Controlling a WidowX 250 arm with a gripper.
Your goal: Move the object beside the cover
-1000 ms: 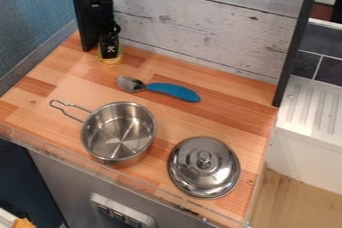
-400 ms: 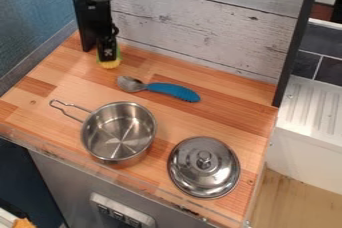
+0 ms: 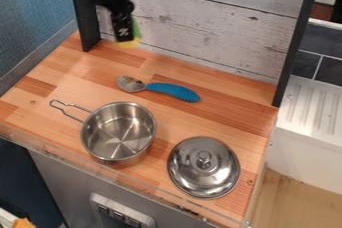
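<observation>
One yellow-and-green object [image 3: 128,44] hangs clamped in black two-finger gripper [image 3: 125,37], near far left corner of wooden table [image 3: 57,84]. We judge grasp and lift done; carrying, lowering beside round silver metal cover [image 3: 220,176] near front right corner, releasing remain.

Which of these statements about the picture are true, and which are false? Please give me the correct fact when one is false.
1. The spoon has a blue handle. True.
2. The lid lies on the wooden counter, beside the pot. True.
3. The spoon is inside the pot. False: it lies on the counter, outside the pot.
4. The claw holds a yellow and green object. True.
5. The claw is directly above the lid. False: it is in the upper left of the view, away from the lid.
</observation>
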